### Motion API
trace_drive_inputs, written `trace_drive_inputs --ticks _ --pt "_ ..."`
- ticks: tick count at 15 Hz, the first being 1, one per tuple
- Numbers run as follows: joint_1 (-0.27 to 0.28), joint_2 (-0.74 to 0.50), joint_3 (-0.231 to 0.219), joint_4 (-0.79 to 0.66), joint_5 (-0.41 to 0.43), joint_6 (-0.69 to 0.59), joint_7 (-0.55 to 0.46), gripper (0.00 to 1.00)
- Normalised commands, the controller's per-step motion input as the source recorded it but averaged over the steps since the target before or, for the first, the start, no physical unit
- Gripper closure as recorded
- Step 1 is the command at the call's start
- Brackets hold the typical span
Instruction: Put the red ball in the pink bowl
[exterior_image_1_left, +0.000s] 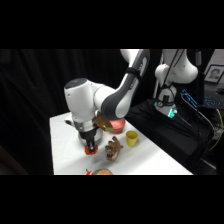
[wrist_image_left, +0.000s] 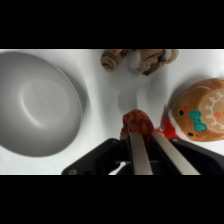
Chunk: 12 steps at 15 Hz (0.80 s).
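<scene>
From my remote station, the side view shows the gripper (exterior_image_1_left: 90, 145) held well above the white table (exterior_image_1_left: 62, 150) near its front edge, with the pink bowl (exterior_image_1_left: 116, 125) behind it, partly hidden by the arm's forearm. A small yellow cup (exterior_image_1_left: 131, 138) stands to the right of the bowl, and a brown striped plush toy (exterior_image_1_left: 114, 149) lies just beside the gripper. In the wrist view the two fingers (wrist_image_left: 138, 152) close narrowly on the red ball (wrist_image_left: 137, 123), which sits clamped at their tips; I judge the grasp as made, though whether the ball has left the surface cannot be told. A grey bowl (wrist_image_left: 35, 102) fills the left of that view, the plush toy (wrist_image_left: 137, 59) lies at the top, and a round gingerbread-style figure (wrist_image_left: 202, 115) sits at the right, close to the ball. The step in hand is, by my reading, the pick-up of the ball. The next move calls for keeping clear of the gingerbread figure and plush toy, then a carry back toward the pink bowl rather than the nearer grey one, with release only once the ball is over the pink bowl's opening.
</scene>
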Motion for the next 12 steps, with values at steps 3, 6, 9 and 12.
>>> trace_drive_inputs --ticks 3,6,9,12 --pt "-0.026 -0.29 0.018 -0.05 -0.069 -0.27 -0.06 0.96" --pt "-0.057 -0.34 0.030 -0.14 -0.068 -0.20 -0.09 0.96" --pt "-0.087 -0.40 0.040 -0.26 -0.054 -0.14 -0.13 0.96" --pt "-0.121 -0.43 0.048 -0.36 -0.019 -0.04 -0.16 0.96"
